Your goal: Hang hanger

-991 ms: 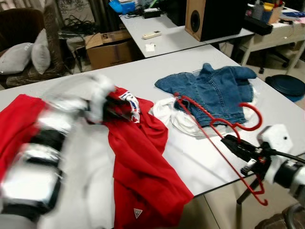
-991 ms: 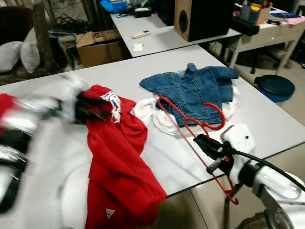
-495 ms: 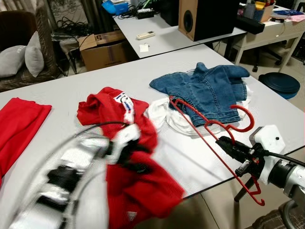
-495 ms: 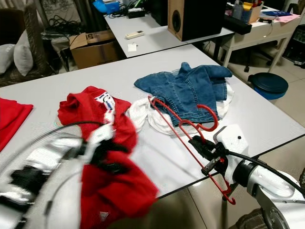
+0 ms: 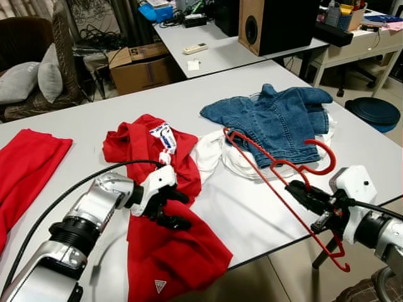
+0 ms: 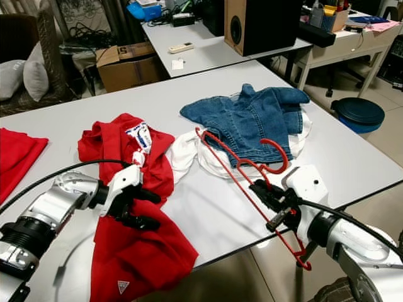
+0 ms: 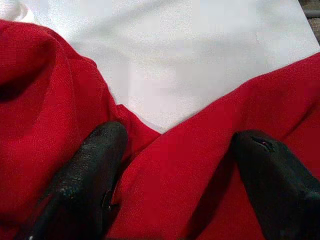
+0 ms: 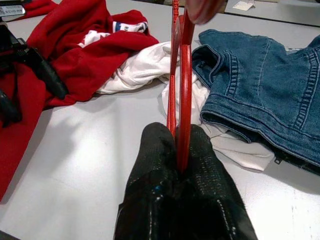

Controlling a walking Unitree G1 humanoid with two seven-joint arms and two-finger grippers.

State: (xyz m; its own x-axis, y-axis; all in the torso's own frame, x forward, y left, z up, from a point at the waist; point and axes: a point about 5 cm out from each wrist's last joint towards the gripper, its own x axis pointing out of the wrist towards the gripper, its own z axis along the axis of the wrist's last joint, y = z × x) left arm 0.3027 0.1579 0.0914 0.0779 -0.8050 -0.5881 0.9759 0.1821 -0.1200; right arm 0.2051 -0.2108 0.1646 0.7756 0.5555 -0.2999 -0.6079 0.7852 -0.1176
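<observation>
Near edge of the white table (image 5: 252, 214): a red shirt (image 5: 167, 251) drapes over the front, its bunched upper part running back toward the middle. Left gripper (image 5: 169, 209) sits on that shirt with fingers (image 7: 90, 175) spread wide, both tips pressing into the red cloth, nothing pinched between them (wrist view shows bare table just past the fold).

Right gripper (image 5: 301, 192) is off the near right corner of the table, clenched on the red hanger (image 5: 277, 170); the fingers (image 8: 150, 165) squeeze its thin bar. The hanger tilts: one end reaches up and left over the table, the hook curls above the denim, the other end hangs below the table edge.

Middle of the table: a white garment (image 5: 211, 151) crumpled between the red shirt and a denim jacket (image 5: 277, 123), which lies partly on top of it.

Far left: another red cloth (image 5: 25, 170) flat on the table.

Beyond the table: a cardboard box (image 5: 141, 63), a second table (image 5: 220, 47) with a speaker (image 5: 277, 25), cushions (image 5: 31, 78) on a chair.
</observation>
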